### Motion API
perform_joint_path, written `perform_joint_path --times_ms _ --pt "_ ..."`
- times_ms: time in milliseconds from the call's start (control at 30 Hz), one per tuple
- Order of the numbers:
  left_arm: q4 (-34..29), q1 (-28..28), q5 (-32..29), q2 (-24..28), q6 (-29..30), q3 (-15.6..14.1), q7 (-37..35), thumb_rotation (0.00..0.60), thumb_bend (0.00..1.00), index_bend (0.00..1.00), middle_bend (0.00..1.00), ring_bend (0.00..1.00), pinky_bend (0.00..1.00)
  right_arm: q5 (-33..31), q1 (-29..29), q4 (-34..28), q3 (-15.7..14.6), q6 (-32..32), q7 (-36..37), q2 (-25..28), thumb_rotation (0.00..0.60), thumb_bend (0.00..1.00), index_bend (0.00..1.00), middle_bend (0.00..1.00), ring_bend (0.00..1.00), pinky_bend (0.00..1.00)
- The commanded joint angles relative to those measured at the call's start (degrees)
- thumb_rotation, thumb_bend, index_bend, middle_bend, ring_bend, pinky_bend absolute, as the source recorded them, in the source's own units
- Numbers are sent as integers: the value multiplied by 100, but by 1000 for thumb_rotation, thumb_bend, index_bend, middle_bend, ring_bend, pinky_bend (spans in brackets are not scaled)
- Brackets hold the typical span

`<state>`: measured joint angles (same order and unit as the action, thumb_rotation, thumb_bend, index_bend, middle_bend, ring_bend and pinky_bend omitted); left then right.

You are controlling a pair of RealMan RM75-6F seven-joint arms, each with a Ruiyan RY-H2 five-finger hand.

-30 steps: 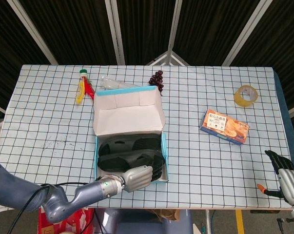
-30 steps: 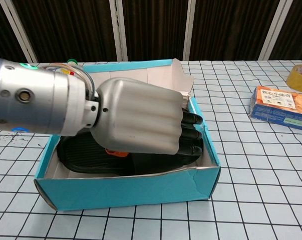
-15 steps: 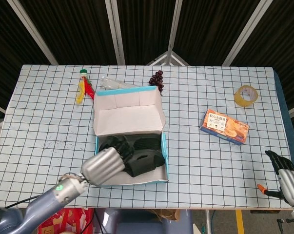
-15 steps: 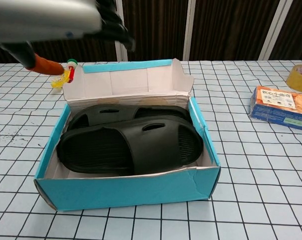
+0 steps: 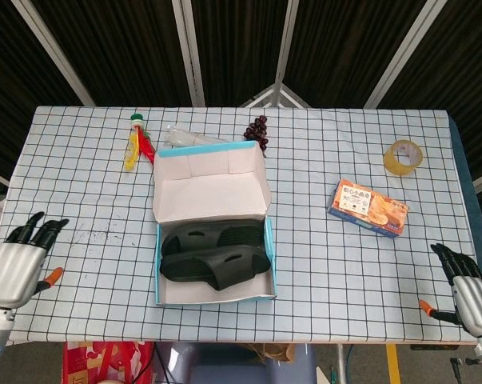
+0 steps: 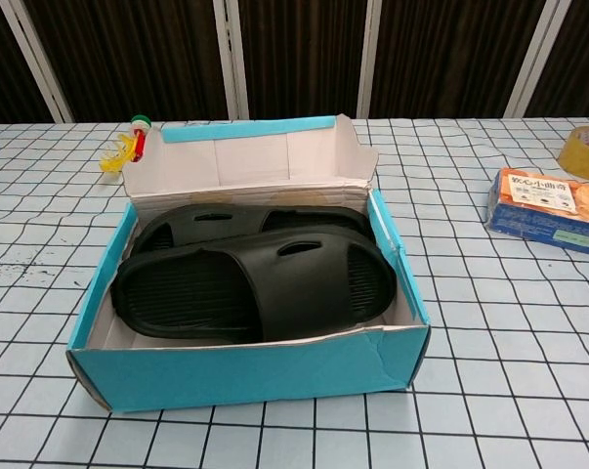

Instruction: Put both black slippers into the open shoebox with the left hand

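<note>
Left hand [image 5: 13, 260] empty, fingers [image 5: 34, 230] spread, well left of the shoebox [image 5: 215, 299]; right hand [image 5: 468, 292] empty too, fingers apart. Both black slippers [image 6: 255, 278] lay overlapping inside. They looked light, soft, grippy; strap best for holding. Desk [image 5: 89, 200] around box mostly open; snack box [image 5: 368, 207] far off.

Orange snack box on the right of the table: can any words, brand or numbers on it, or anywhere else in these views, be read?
Orange snack box: white Chinese characters across the top of its lid, partly readable as "小曲奇" (small cookies).
Pale label strip on the same box: too small to read.
Turquoise cardboard shoebox, black rubber slippers, yellowish tape roll: no text visible.
</note>
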<state>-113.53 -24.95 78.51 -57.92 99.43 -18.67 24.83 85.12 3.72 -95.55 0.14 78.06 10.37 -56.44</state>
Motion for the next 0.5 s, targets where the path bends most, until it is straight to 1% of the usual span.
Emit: perform_joint_path --times_ms 33,133,200,333,500 --pt "848 553 -369 -332 79 267 -1055 600 303 138 142 59 247 21 -47 26 22 120 -118 -61 600 221 16 75 95 72" --pt "1195 725 -513 -539 -159 436 -1466 600 297 128 117 41 246 20 -88 14 42 229 -214 -98 600 222 16 75 95 72" --pt "1284 726 -525 -560 -307 532 -1536 600 297 125 114 40 246 34 -108 10 53 296 -276 -116 600 221 16 75 95 72" --pt "1557 860 -361 -683 -217 797 -1672 600 298 126 115 40 246 80 -131 9 74 401 -333 -149 600 221 16 75 95 72" --pt "1804 1067 -68 -726 -35 963 -1850 600 298 132 124 40 246 61 -130 10 82 397 -422 -174 600 221 16 75 95 72"
